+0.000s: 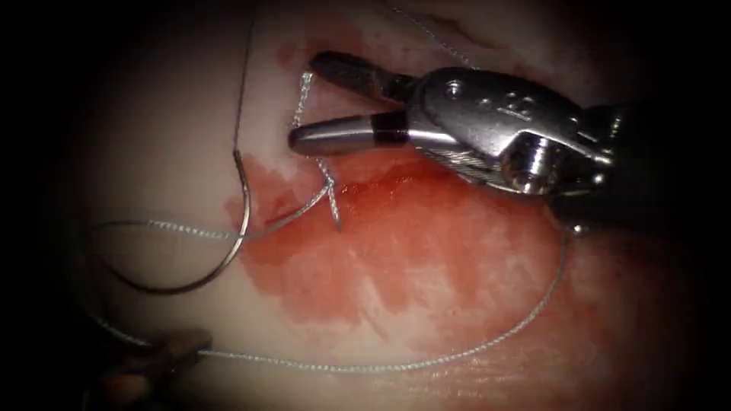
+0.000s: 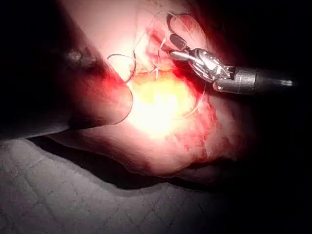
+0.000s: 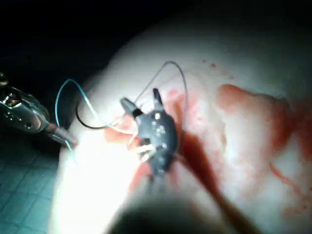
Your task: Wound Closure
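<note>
Two steel jaws of the right tool [image 1: 335,103] gape around the braided grey thread [image 1: 304,95], holding nothing; the left tool [image 1: 164,354] pinches thread; the dark curved needle [image 1: 228,251] lies loose on the pale tissue [image 1: 152,152], left of the red fluid [image 1: 396,251].

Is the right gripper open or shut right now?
Open. The right gripper has its two jaws spread wide apart above the tissue, with the thread running between them, ungripped.
</note>
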`<state>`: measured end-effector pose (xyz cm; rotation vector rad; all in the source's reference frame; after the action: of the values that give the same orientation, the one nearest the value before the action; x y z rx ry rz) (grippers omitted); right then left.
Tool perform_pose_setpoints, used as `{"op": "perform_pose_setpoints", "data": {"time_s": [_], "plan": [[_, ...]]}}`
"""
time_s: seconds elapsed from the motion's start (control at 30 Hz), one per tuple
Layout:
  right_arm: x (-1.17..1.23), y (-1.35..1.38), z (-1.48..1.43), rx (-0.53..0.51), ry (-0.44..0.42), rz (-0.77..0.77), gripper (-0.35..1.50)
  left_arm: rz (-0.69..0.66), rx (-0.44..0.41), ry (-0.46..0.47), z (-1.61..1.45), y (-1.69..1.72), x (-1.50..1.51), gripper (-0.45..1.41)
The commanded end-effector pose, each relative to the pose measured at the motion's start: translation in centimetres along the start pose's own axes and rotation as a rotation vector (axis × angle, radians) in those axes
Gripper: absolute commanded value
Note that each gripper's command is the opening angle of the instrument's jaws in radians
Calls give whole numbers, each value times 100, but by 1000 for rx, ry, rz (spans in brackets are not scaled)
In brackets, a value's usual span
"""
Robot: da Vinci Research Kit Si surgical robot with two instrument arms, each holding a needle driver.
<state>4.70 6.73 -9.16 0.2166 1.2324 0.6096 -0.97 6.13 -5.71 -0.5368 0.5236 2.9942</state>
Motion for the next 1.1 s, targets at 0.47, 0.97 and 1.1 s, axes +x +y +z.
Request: {"op": "perform_pose_setpoints", "data": {"time_s": [0.47,0.97,1.1], "plan": [[-13,-26,67,186,-115,-180,-35,52,53,-33,-3,-34,-17,-35],[-19,-43,77,386,-123,-152,-35,87,53,38,28,-79,8,-35],[-15,-44,70,408,-91,-118,-35,98,51,65,38,-81,15,-35]]}}
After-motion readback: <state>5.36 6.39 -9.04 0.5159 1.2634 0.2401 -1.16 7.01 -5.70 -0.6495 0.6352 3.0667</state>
